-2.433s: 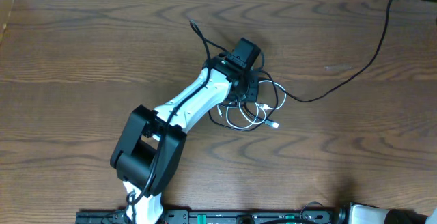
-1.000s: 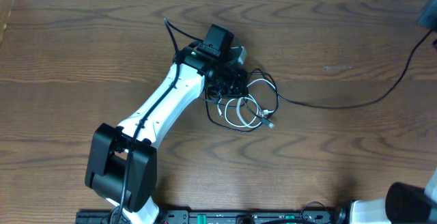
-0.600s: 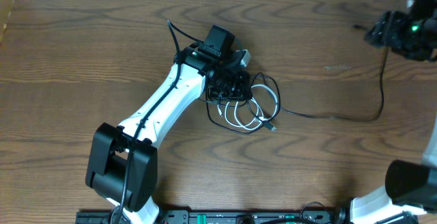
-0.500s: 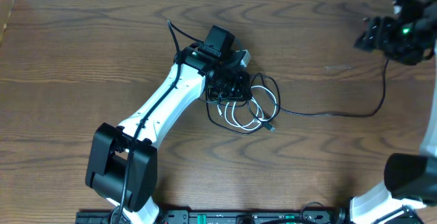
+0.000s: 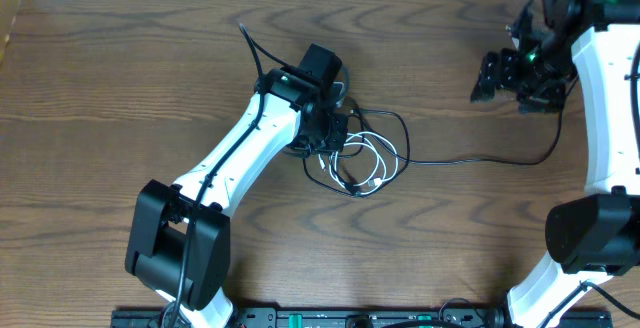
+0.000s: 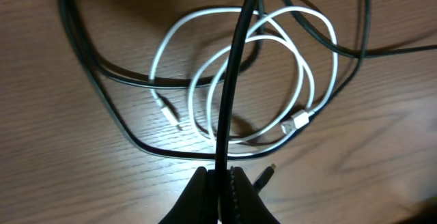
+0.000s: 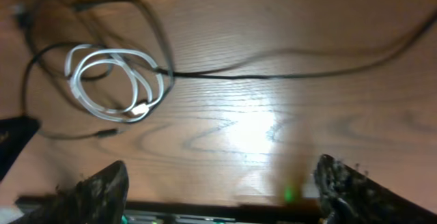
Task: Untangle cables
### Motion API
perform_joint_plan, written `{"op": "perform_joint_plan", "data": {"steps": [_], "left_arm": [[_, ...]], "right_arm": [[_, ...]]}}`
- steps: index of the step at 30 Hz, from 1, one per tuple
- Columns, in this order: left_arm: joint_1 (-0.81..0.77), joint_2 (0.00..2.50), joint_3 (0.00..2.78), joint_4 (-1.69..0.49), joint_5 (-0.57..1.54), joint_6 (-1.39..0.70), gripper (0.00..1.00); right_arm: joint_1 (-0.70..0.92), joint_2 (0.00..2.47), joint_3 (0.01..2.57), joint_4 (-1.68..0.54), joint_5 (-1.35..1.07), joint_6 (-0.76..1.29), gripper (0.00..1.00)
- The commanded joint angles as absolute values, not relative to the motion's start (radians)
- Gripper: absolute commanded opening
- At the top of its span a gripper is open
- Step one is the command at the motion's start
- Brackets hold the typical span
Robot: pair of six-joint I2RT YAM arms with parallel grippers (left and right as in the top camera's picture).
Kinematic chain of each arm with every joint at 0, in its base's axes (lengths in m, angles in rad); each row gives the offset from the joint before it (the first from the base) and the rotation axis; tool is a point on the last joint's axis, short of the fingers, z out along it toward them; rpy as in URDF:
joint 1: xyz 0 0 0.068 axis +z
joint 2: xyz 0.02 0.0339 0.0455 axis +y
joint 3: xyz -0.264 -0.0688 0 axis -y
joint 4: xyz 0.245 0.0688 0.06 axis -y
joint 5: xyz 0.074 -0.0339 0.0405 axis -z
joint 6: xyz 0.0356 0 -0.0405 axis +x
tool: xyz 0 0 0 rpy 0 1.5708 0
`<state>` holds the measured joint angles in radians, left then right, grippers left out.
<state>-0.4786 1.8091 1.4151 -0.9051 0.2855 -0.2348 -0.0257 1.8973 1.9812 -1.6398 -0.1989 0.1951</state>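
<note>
Near the middle of the worktop (image 5: 120,68), the left gripper (image 6: 220,176) pinches the black cable (image 6: 231,80) above the white cable (image 6: 298,122) coil; draw it off slowly, as it perhaps threads the loops. The right gripper (image 7: 222,190) hangs wide open, empty, by the right edge.
</note>
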Motion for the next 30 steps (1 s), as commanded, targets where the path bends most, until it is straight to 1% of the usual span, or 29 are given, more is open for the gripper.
{"op": "perform_joint_plan", "data": {"steps": [1, 2, 3, 4, 7, 12, 17, 20, 22, 26, 30], "left_arm": [[-0.477, 1.806, 1.415, -0.908, 0.242, -0.222, 0.08], [-0.477, 1.806, 1.415, -0.908, 0.242, -0.222, 0.08], [-0.477, 1.806, 1.415, -0.908, 0.242, -0.222, 0.08], [-0.477, 1.806, 1.415, -0.908, 0.242, -0.222, 0.08], [-0.477, 1.806, 1.415, -0.908, 0.242, -0.222, 0.08], [-0.477, 1.806, 1.415, -0.909, 0.242, -0.222, 0.08], [-0.477, 1.806, 1.415, -0.916, 0.242, -0.222, 0.08], [-0.477, 1.806, 1.415, -0.920, 0.242, -0.222, 0.08], [-0.477, 1.806, 1.415, -0.920, 0.242, -0.222, 0.08], [-0.477, 1.806, 1.415, -0.920, 0.242, -0.222, 0.08], [-0.477, 1.806, 1.415, -0.920, 0.243, -0.223, 0.08]], "right_arm": [[-0.025, 1.898, 1.917, -1.641, -0.138, 0.331, 0.90], [-0.025, 1.898, 1.897, -1.639, -0.138, 0.348, 0.92], [-0.025, 1.898, 1.870, -1.630, -0.139, 0.371, 0.97], [-0.025, 1.898, 1.847, -1.623, -0.141, 0.398, 0.99], [-0.025, 1.898, 1.764, -1.605, -0.162, 0.522, 0.99], [-0.025, 1.898, 1.628, -1.529, -0.194, 0.639, 0.99], [-0.025, 1.898, 1.501, -1.428, -0.190, 0.809, 0.99], [-0.024, 1.898, 1.407, -1.334, -0.190, 0.958, 0.99], [-0.024, 1.898, 1.363, -1.278, -0.191, 1.014, 0.99], [-0.024, 1.898, 1.286, -1.145, -0.192, 1.082, 0.99], [-0.024, 1.898, 1.243, -1.031, -0.193, 1.085, 0.99]]}}
